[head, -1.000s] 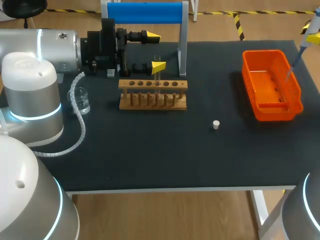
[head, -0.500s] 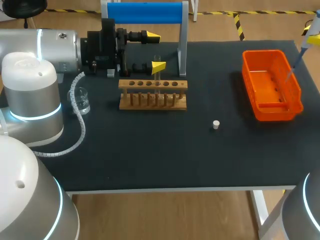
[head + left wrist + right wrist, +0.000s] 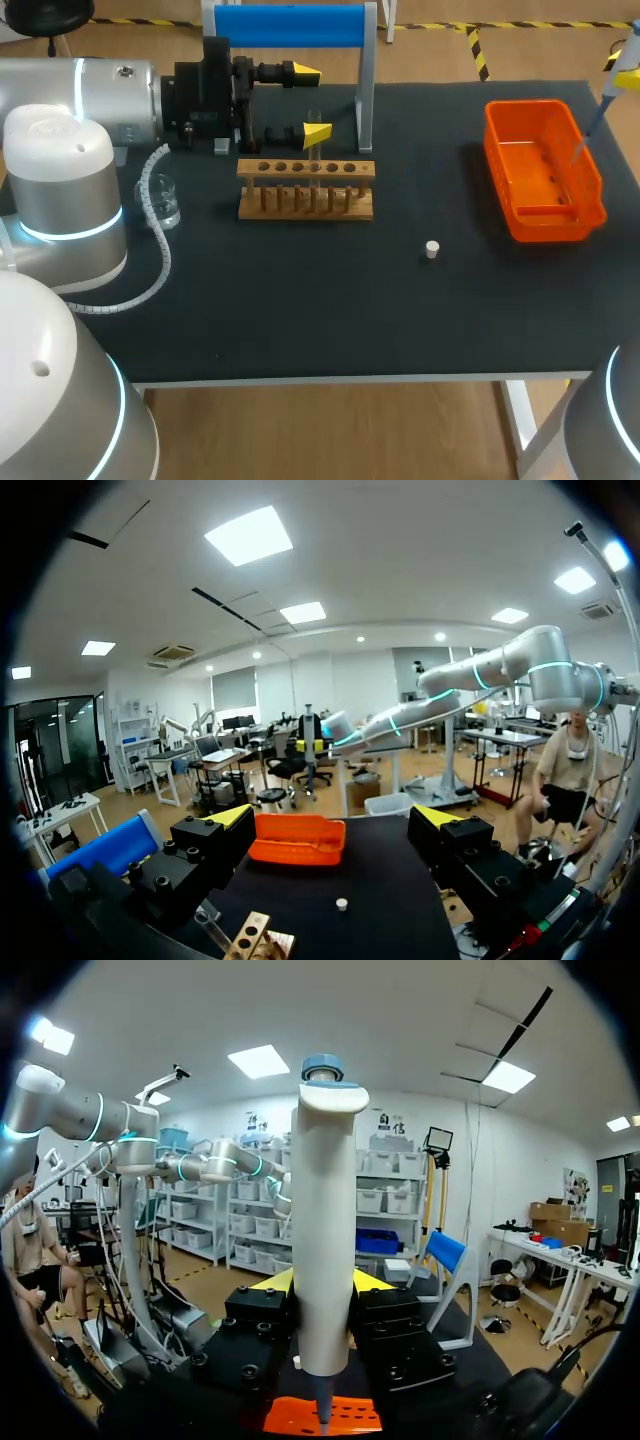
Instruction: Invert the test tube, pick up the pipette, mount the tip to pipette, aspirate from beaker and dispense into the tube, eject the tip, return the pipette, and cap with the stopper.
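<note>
Here, right gripper [image 3: 322,1282] clamps pipette [image 3: 323,1210] over orange bin [image 3: 527,104]; left gripper [image 3: 311,102] gapes near rack [image 3: 305,168] holding test tube [image 3: 315,125].

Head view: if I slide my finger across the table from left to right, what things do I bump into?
Glass beaker → wooden rack → little white stopper → orange bin.

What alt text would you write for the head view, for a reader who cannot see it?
The right pincer holds a pipette slanting down over an orange tray at the table's right. The left pincer stands open at a test tube upright in a wooden rack; a white stopper lies between rack and tray.
</note>
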`<state>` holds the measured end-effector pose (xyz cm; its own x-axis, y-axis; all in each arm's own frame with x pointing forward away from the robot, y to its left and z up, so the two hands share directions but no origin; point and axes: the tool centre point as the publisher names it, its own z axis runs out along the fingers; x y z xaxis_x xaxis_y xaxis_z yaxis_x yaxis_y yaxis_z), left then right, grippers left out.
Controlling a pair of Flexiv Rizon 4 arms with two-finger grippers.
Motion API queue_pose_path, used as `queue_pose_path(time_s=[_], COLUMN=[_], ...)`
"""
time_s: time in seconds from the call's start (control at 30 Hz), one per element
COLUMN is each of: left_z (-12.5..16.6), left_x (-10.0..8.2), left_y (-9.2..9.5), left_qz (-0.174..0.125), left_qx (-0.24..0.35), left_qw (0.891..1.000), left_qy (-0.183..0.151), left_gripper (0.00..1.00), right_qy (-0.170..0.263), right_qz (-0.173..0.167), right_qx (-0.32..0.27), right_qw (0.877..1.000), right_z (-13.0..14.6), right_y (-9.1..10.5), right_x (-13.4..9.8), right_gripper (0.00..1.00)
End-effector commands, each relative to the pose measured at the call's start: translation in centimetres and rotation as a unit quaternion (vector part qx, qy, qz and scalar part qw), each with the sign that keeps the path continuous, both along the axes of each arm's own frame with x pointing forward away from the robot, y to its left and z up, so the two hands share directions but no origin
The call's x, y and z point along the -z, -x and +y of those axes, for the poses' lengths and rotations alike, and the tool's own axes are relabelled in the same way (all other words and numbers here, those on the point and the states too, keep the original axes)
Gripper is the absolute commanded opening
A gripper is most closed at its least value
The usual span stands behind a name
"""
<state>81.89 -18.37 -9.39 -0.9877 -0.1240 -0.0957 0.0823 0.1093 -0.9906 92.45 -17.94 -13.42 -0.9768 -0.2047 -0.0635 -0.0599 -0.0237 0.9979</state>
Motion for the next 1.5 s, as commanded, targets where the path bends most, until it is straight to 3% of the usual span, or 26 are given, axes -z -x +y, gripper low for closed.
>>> queue_pose_path(time_s=[0.03, 0.37, 0.8, 1.33, 1.5], left_z=[-1.8, -12.1, -23.9, -32.1, -32.4], left_x=[-0.6, -3.2, -4.6, -5.4, -5.4], left_y=[-0.5, -2.7, -3.1, -4.0, -4.1], left_qz=[-0.007, 0.0, 0.013, 0.018, 0.019], left_qx=[-0.003, -0.006, -0.009, 0.0, -0.001], left_qw=[1.0, 1.0, 0.999, 0.999, 0.999], left_qy=[0.008, -0.009, -0.04, -0.03, -0.034], left_gripper=[1.0, 1.0, 1.0, 1.0, 1.0], right_qy=[0.002, 0.002, 0.002, 0.002, 0.002], right_qz=[-0.001, -0.001, -0.001, -0.001, -0.001], right_qx=[0.001, 0.001, 0.001, 0.001, 0.001], right_qw=[1.0, 1.0, 1.0, 1.0, 1.0], right_z=[0.0, 0.0, 0.0, 0.0, 0.0], right_y=[0.1, 0.1, 0.1, 0.1, 0.1], right_x=[-0.1, -0.1, -0.1, -0.1, -0.1], right_gripper=[0.0, 0.0, 0.0, 0.0, 0.0])
